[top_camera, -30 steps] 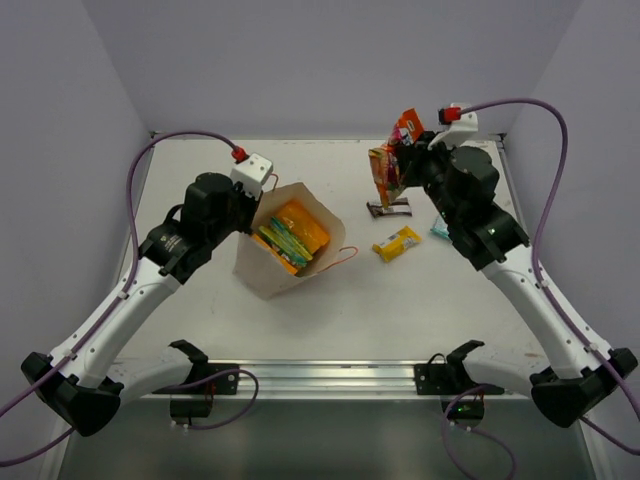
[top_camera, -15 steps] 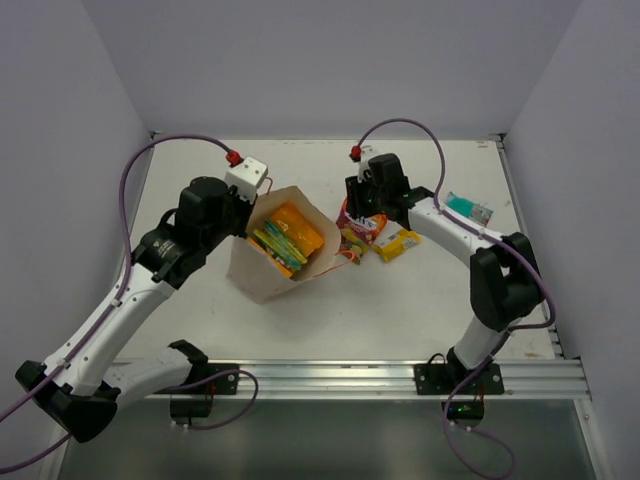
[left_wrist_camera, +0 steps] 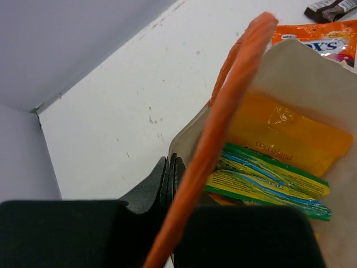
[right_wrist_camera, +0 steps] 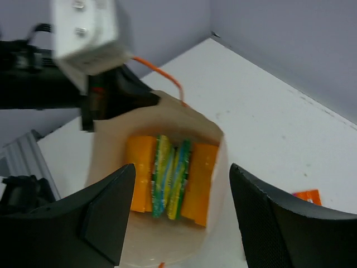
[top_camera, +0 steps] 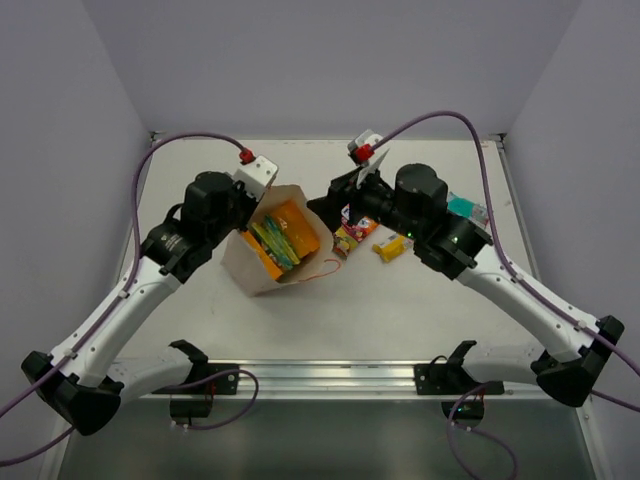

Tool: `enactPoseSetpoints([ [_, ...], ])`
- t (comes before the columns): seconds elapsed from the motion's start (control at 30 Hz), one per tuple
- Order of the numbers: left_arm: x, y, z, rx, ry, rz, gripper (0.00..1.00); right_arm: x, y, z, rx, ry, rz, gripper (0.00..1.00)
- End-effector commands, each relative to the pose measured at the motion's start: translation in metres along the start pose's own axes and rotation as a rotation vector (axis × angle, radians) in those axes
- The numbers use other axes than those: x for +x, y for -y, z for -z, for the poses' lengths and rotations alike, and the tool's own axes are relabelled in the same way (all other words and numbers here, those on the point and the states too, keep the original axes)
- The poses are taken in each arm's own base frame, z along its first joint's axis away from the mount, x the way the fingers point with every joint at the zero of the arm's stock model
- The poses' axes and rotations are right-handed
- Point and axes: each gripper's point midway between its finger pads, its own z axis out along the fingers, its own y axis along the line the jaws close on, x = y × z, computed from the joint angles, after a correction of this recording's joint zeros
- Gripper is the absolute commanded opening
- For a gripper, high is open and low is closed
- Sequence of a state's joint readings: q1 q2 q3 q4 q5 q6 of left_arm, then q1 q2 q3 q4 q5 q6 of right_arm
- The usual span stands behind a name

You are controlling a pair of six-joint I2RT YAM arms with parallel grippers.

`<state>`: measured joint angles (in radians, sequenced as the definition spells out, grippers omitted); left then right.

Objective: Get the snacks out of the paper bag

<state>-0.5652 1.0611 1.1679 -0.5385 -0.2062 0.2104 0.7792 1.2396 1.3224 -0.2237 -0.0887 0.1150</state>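
The paper bag (top_camera: pixel 262 272) stands open left of centre, with two orange snacks (top_camera: pixel 297 222) and two green ones (top_camera: pixel 272 243) upright inside. My left gripper (top_camera: pixel 247 203) is shut on the bag's far left rim (left_wrist_camera: pixel 177 146), and the orange string handle (left_wrist_camera: pixel 223 117) crosses in front of it. My right gripper (top_camera: pixel 330 202) hovers open over the bag's right side; in the right wrist view its fingers (right_wrist_camera: pixel 109 215) straddle the green packets (right_wrist_camera: pixel 170 176) from above. On the table lie an orange-red packet (top_camera: pixel 352 232), a yellow one (top_camera: pixel 392 246) and a teal one (top_camera: pixel 465 208). A dark bar (left_wrist_camera: pixel 329 6) lies beyond the bag.
The bag's other orange handle (top_camera: pixel 322 270) trails on the table to its right. Grey walls close in the white table (top_camera: pixel 420 320) at the back and sides. A metal rail (top_camera: pixel 320 375) with the arm bases runs along the near edge.
My right gripper held an orange packet up at the back right; it has let it go near the yellow packet, opened, and swung left over the bag. The left grip is unchanged.
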Motion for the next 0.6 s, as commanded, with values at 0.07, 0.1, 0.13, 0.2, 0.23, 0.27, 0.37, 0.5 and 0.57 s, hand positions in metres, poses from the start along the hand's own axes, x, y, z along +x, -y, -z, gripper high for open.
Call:
enactPoseSetpoints([
  [0.07, -0.107, -0.040, 0.010, -0.135, 0.331, -0.109, 0.00, 0.048, -0.059, -0.033, -0.118, -0.071, -0.004, 0.70],
  [0.1, -0.111, -0.039, 0.010, -0.129, 0.342, -0.115, 0.00, 0.057, -0.064, -0.040, -0.118, -0.086, -0.010, 0.69],
  [0.13, -0.115, -0.038, 0.009, -0.122, 0.348, -0.118, 0.00, 0.065, -0.069, -0.048, -0.121, -0.087, -0.018, 0.69],
  [0.2, -0.115, -0.030, 0.008, -0.077, 0.352, -0.127, 0.00, 0.091, -0.080, -0.064, -0.124, -0.131, -0.034, 0.68],
  [0.23, -0.111, -0.027, 0.010, -0.060, 0.352, -0.128, 0.00, 0.098, -0.083, -0.069, -0.126, -0.140, -0.048, 0.68],
  [0.27, -0.109, -0.023, 0.012, -0.045, 0.355, -0.124, 0.00, 0.115, -0.082, -0.077, -0.115, -0.179, -0.056, 0.67],
  [0.37, -0.097, -0.012, 0.021, 0.010, 0.366, -0.121, 0.00, 0.127, -0.074, -0.092, -0.062, -0.162, -0.089, 0.62],
  [0.5, -0.081, 0.001, 0.037, 0.077, 0.371, -0.099, 0.00, 0.151, -0.064, -0.106, 0.003, -0.192, -0.111, 0.61],
  [0.57, -0.076, 0.004, 0.044, 0.092, 0.373, -0.086, 0.00, 0.151, -0.063, -0.110, 0.009, -0.166, -0.115, 0.61],
])
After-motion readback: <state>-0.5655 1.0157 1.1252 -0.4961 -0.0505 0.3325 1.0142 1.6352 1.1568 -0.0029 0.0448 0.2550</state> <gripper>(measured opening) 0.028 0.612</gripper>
